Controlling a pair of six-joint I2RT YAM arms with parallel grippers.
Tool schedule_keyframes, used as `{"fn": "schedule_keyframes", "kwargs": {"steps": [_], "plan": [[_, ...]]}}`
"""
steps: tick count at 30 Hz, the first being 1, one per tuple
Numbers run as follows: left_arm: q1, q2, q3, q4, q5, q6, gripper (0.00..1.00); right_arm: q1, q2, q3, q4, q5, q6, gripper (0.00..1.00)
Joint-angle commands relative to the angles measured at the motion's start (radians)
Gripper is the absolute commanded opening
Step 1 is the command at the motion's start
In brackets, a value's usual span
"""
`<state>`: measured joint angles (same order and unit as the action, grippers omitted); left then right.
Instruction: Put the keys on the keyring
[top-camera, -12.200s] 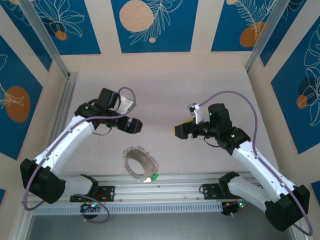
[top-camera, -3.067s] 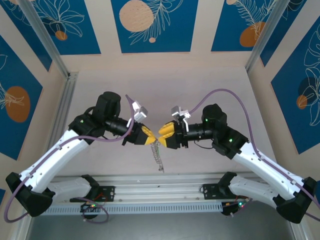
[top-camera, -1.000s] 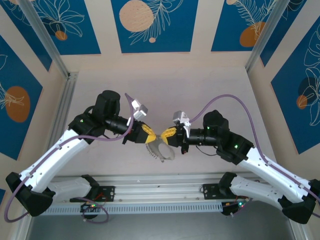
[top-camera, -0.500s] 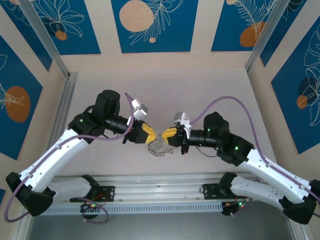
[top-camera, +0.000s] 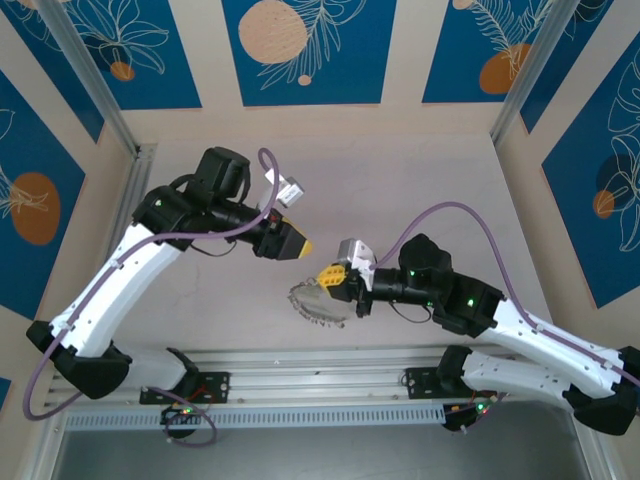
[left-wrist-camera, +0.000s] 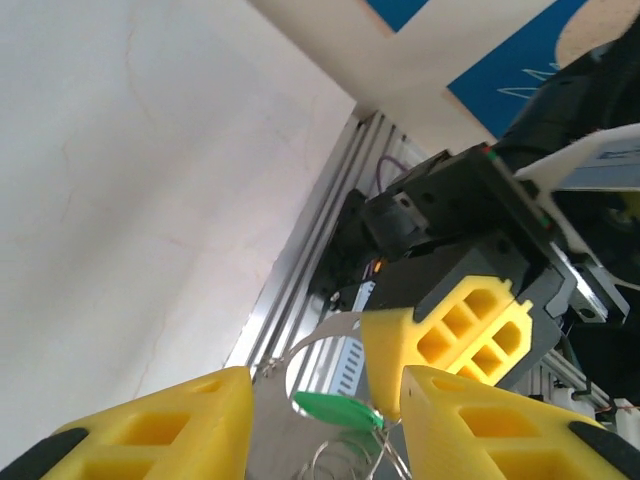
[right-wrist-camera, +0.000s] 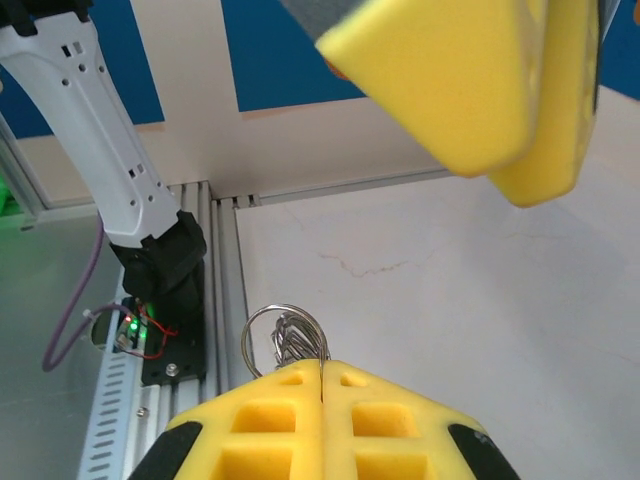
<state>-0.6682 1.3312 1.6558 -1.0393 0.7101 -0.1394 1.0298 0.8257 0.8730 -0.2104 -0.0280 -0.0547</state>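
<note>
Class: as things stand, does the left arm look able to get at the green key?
Probably yes. The left gripper is open, and its wrist view shows the green key straight ahead between its fingers. The right gripper, shut on the keyring, sits close beside the key, leaving little room.

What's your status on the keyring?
Left gripper open, clear of the keyring. Right gripper shut on the keyring. Green key dangles by it; whether it's threaded, can't tell. Right gripper close beside the key.
</note>
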Motion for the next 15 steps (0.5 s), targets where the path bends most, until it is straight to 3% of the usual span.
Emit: {"fn": "schedule_keyframes", "kwargs": {"steps": [1,15], "plan": [[-0.004,0.001,0.050,-0.147,-0.048,-0.025,0.40,0.022,-0.013,-0.002,0.045,0.081,-0.074,0.00],[-0.069,-0.034,0.016,-0.167,0.044,-0.030,0.36,0.032,-0.027,-0.020,0.085,0.105,-0.143,0.00]]}}
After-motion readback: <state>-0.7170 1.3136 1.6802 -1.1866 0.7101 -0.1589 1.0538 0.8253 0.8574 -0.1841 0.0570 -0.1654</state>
